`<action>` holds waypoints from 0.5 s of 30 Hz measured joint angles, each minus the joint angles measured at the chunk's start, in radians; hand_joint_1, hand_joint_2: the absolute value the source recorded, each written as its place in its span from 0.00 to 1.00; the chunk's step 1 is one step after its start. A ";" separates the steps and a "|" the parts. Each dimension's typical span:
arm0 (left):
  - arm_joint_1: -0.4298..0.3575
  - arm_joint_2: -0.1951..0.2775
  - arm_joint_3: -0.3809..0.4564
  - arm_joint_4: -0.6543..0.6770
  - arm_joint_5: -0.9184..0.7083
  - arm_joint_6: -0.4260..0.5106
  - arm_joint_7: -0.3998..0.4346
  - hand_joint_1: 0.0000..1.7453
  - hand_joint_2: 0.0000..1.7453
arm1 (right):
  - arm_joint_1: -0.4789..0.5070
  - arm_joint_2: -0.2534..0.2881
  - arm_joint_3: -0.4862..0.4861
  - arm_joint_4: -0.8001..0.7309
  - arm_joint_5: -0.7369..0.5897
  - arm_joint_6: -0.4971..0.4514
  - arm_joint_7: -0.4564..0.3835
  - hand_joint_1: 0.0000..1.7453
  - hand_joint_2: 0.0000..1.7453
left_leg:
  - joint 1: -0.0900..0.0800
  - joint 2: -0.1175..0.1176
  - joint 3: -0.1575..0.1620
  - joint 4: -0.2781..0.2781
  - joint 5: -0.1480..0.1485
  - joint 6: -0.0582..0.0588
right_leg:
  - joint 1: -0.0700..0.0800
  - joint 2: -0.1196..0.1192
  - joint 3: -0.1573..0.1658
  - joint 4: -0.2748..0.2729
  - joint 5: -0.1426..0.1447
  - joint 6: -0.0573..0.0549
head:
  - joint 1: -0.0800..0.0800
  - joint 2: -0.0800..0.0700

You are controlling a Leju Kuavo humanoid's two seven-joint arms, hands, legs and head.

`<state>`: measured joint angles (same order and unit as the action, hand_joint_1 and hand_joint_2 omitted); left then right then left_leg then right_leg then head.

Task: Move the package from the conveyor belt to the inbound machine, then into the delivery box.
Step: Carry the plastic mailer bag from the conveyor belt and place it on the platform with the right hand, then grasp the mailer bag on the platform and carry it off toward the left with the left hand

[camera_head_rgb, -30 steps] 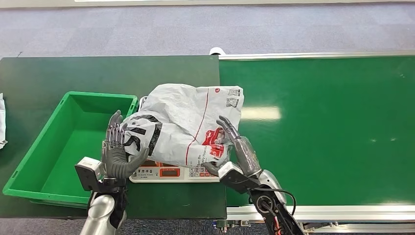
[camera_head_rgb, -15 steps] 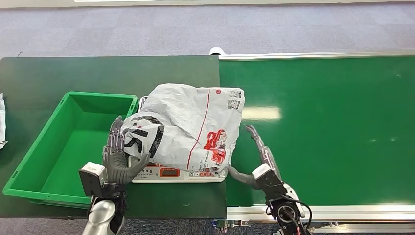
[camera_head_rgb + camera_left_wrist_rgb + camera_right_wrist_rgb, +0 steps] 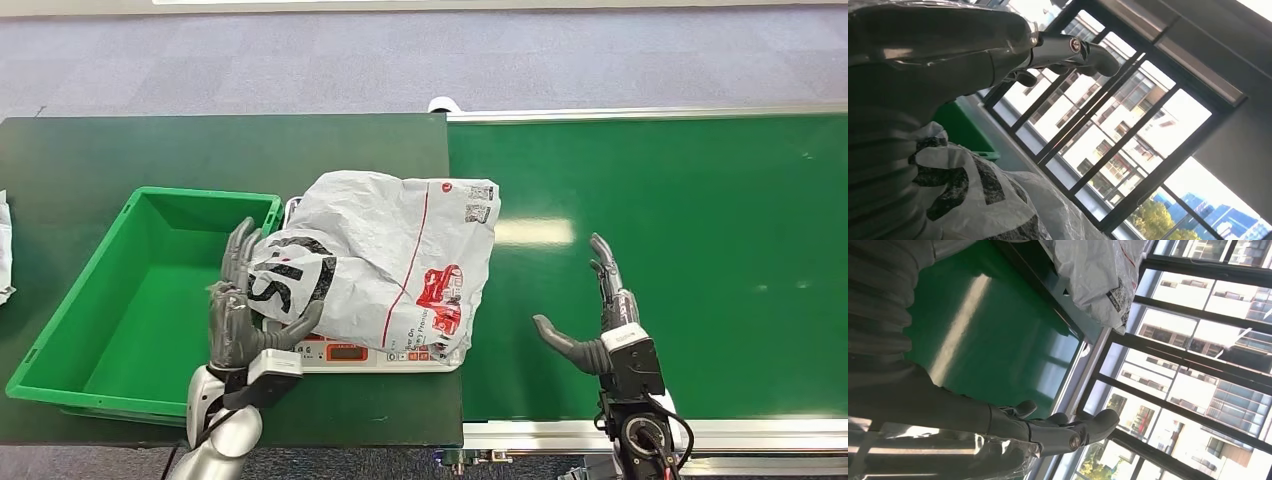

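Note:
The package, a crumpled white plastic mailer with black and red print, lies on the white inbound machine, whose display panel shows at the near edge. My left hand moves open just above the package's left end with its fingers spread upward and the thumb along the bag's lower edge. In the left wrist view the package lies right by my left hand. My right hand hovers open over the green conveyor belt, well clear of the package. In the right wrist view my right hand holds nothing.
The green delivery box stands just left of the inbound machine on the dark green table. A white item lies at the table's left edge. A metal rail borders the belt's far side.
My right hand has let go of the package's right side and drawn back to the right over the belt. My left hand has turned and eased off the package's left end.

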<state>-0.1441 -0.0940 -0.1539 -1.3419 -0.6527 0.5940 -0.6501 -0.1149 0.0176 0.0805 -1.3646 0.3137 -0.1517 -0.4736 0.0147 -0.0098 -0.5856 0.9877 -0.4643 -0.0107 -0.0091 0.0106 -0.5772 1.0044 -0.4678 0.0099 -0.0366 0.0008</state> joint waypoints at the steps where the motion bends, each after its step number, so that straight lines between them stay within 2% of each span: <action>1: -0.006 0.004 -0.010 0.000 -0.048 -0.013 0.017 0.00 1.00 | 0.002 0.001 -0.005 0.000 0.000 0.001 0.000 0.00 1.00 | 0.000 0.000 0.000 0.000 0.000 0.000 | 0.000 0.000 0.000 0.000 0.000 0.000 | 0.000 0.000; 9: -0.031 0.036 -0.091 -0.001 -0.147 -0.214 0.068 0.00 1.00 | 0.001 0.002 -0.016 0.000 0.003 0.014 0.001 0.00 1.00 | 0.000 0.000 0.000 0.000 0.000 0.000 | 0.000 0.000 0.000 0.000 0.000 0.000 | 0.000 0.000; 15: -0.037 0.050 -0.140 -0.001 -0.125 -0.355 0.083 0.00 1.00 | -0.006 0.004 -0.019 0.009 0.004 0.023 0.002 0.00 1.00 | 0.000 0.000 0.000 0.000 0.000 0.000 | 0.000 0.000 0.000 0.000 0.000 0.000 | 0.000 0.000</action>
<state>-0.1808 -0.0445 -0.2940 -1.3425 -0.7776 0.2392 -0.5674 -0.1212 0.0212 0.0613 -1.3558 0.3174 -0.1290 -0.4719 0.0146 -0.0097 -0.5857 0.9876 -0.4643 -0.0107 -0.0091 0.0106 -0.5772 1.0044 -0.4678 0.0100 -0.0366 0.0008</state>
